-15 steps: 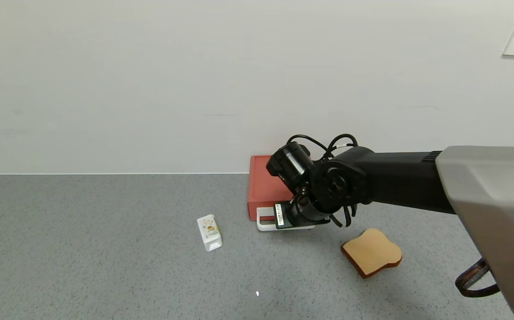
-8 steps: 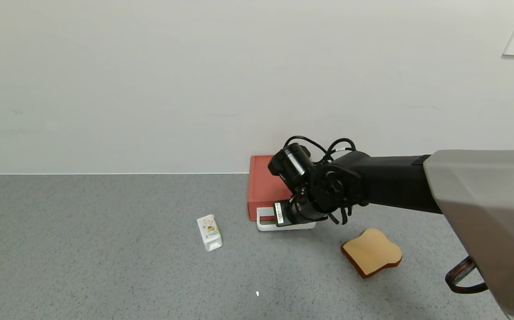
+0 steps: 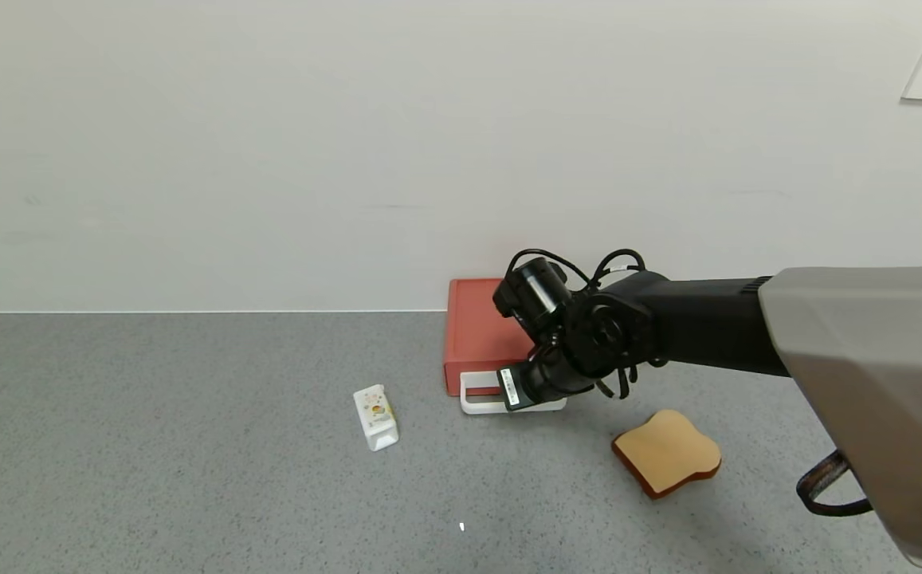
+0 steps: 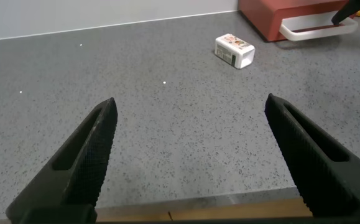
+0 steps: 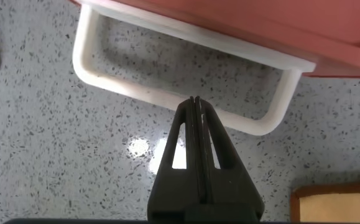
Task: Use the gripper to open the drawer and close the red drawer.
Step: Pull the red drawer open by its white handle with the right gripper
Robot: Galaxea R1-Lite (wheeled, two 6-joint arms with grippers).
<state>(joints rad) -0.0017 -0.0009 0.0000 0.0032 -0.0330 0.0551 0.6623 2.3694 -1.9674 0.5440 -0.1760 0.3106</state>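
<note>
One red drawer (image 3: 478,335), flat against the back edge of the worktop (image 3: 150,446), right of centre, tray pushed in. One white loop handle (image 5: 167,93) on its front, sticking out above the grey surface. One right gripper (image 5: 194,102) over that handle, fingers (image 5: 199,134) pressed fully together, holding nothing; tip right at the handle's front bar, contact not certain. Seen from the head, wrist with barcode label (image 3: 510,387) covering the handle's right half. One left gripper (image 4: 189,134) held well above worktop height, back at the front edge, well apart from the drawer, fingers spread wide, nothing between them. One small white carton (image 3: 375,416) lying left of the handle. One toast slice (image 3: 666,450) right of the handle, nearer the front edge.
</note>
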